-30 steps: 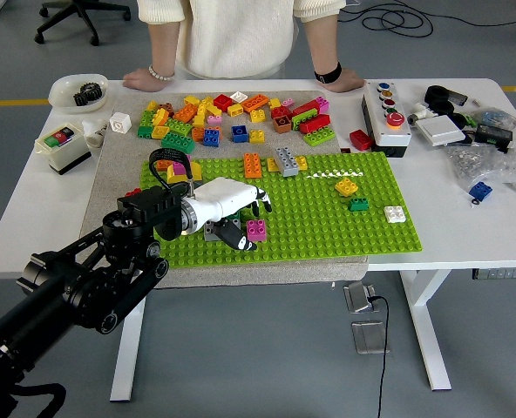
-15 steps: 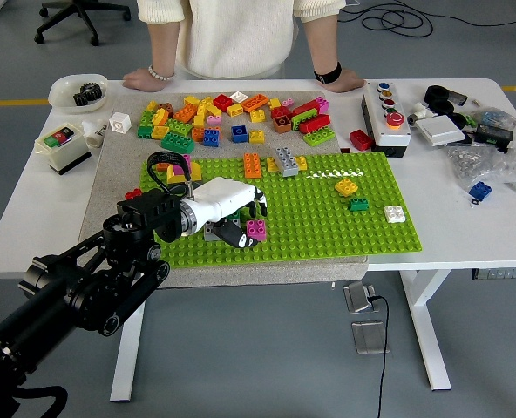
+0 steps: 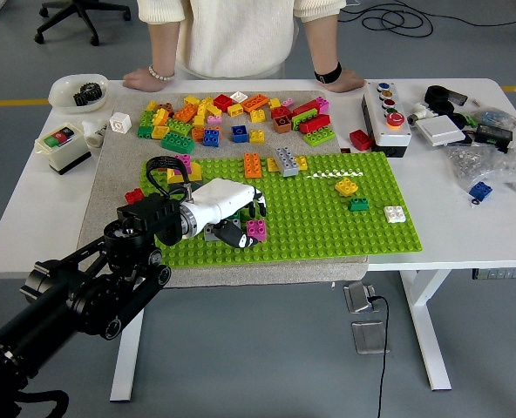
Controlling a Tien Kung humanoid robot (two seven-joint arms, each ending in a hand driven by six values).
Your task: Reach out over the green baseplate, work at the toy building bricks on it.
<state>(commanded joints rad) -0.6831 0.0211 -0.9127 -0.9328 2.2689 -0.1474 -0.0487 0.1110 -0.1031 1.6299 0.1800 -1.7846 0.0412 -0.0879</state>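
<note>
A small magenta plastic building brick (image 3: 256, 229) sits studs-up on the near-left part of the bright green studded baseplate (image 3: 328, 218), just beside a low grey brick (image 3: 211, 232). It looks light, rigid and smooth-sided, so a pinch across two opposite side walls should suit, with a straight pull against the stud grip. The left robot hand (image 3: 241, 219), white-shelled with dark fingers, rests over it, fingers curled at the brick; whether they actually grip it cannot be told. A person's hands (image 3: 145, 80) rest on the white counter's (image 3: 40, 209) far edge.
</note>
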